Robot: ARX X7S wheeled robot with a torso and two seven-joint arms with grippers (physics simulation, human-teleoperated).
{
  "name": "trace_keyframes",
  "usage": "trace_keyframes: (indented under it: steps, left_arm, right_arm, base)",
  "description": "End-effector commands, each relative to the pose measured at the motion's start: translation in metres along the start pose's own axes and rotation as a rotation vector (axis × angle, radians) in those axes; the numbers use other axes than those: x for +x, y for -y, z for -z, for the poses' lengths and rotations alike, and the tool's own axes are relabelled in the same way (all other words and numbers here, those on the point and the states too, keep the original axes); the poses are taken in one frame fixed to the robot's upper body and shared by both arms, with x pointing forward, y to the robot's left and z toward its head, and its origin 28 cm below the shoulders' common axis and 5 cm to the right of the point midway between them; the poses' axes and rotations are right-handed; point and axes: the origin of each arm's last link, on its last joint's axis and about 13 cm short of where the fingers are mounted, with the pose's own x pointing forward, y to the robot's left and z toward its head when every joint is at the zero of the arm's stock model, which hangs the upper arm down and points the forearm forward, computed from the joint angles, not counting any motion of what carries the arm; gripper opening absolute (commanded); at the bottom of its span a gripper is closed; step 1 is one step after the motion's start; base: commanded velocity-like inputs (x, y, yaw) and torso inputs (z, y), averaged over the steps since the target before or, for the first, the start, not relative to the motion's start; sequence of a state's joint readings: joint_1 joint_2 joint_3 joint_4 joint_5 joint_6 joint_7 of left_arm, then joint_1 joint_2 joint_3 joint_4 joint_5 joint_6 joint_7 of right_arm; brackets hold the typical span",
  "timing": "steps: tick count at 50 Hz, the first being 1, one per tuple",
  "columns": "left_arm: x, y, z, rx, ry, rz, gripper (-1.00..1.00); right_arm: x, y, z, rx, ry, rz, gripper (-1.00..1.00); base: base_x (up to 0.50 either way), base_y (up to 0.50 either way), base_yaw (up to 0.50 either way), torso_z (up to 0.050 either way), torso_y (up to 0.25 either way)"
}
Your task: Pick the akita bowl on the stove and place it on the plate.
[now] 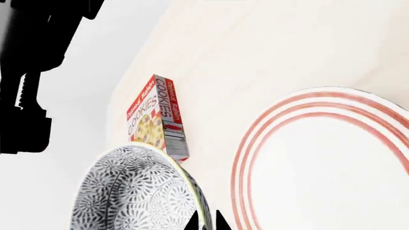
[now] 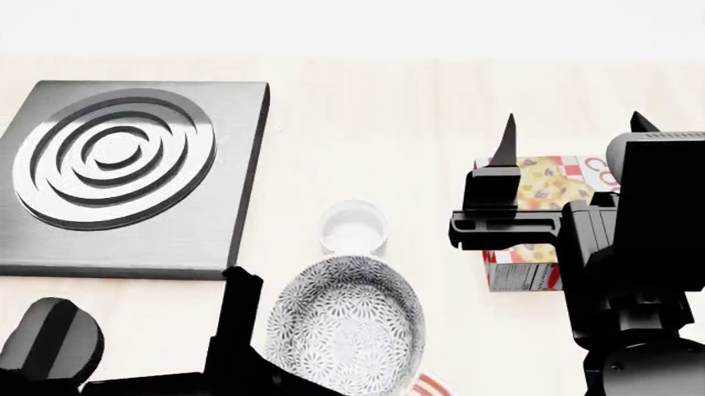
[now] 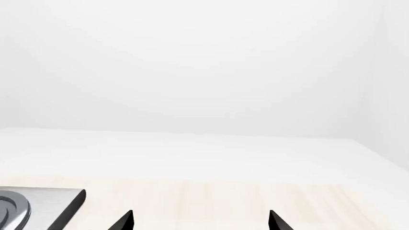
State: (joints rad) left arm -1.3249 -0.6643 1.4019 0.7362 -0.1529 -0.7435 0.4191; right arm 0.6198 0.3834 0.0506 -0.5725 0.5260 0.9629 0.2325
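Your pick looks done: the stove [image 2: 132,177] lies bare, its silver rings on a flat grey slab with nothing on them, and the akita bowl [image 2: 347,330] hangs in the air at your left claw [image 1: 206,221], tipped so its speckled inside faces the head camera. The left claw appears to be pinching the bowl's rim, though only its dark tips show beside that rim in the wrist view.

What is left is the placing. The plate [image 1: 332,158], wide, smooth and white with thin red rings, sits just beside the bowl, lower than it. Your right claw [image 3: 201,220] is spread and holds nothing.

Also on the pale wood-grain counter [image 2: 418,115] are a small plain white cup [image 2: 352,228] and a printed cookie box [image 1: 160,117].
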Motion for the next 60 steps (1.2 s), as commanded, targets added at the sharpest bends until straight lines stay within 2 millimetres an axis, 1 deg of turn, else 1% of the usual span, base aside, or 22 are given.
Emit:
trace_keyframes:
  steps: [1, 7, 17, 21, 29, 38, 46, 53, 60]
  left_arm:
    - [0.004, 0.004, -0.01, 0.026, 0.057, 0.028, -1.0]
    - [0.006, 0.013, -0.01, 0.025, 0.057, 0.044, -1.0]
    - [0.01, 0.018, -0.008, 0.01, 0.063, 0.037, -1.0]
    - [0.012, 0.018, -0.005, 0.005, 0.058, 0.032, -1.0]
    - [0.014, 0.026, 0.001, -0.004, 0.042, 0.04, -1.0]
    - [0.02, 0.029, 0.006, -0.008, 0.034, 0.034, -1.0]
    - [0.024, 0.027, 0.006, -0.009, 0.037, 0.02, -1.0]
    - [0.027, 0.032, 0.008, -0.018, 0.036, 0.023, -1.0]
    - [0.029, 0.033, 0.009, -0.028, 0.034, 0.019, -1.0]
  right_arm:
    - [0.0, 0.001, -0.001, 0.01, 0.008, 0.012, 1.0]
    - [0.001, 0.002, 0.0, 0.012, 0.006, 0.013, 1.0]
    - [0.001, 0.002, 0.0, 0.01, 0.006, 0.012, 1.0]
    - [0.001, 0.002, 0.0, 0.011, 0.006, 0.012, 1.0]
    - [0.0, 0.002, 0.0, 0.011, 0.005, 0.012, 1.0]
    - [0.0, 0.001, -0.001, 0.011, 0.006, 0.012, 1.0]
    - [0.0, 0.001, -0.001, 0.012, 0.006, 0.012, 1.0]
    - [0.0, 0.001, -0.001, 0.011, 0.005, 0.011, 1.0]
    - [0.0, 0.002, -0.001, 0.011, 0.005, 0.011, 1.0]
  base:
    - [0.0, 0.0, 0.0, 0.0, 0.0]
    - [0.0, 0.0, 0.0, 0.0, 0.0]
    - [0.0, 0.0, 0.0, 0.0, 0.0]
    - [0.0, 0.0, 0.0, 0.0, 0.0]
    - [0.0, 0.0, 0.0, 0.0, 0.001]
    - [0.0, 0.0, 0.0, 0.0, 0.0]
    - [0.0, 0.0, 0.0, 0.0, 0.0]
    - [0.0, 0.0, 0.0, 0.0, 0.0]
    - [0.0, 0.0, 0.0, 0.0, 0.001]
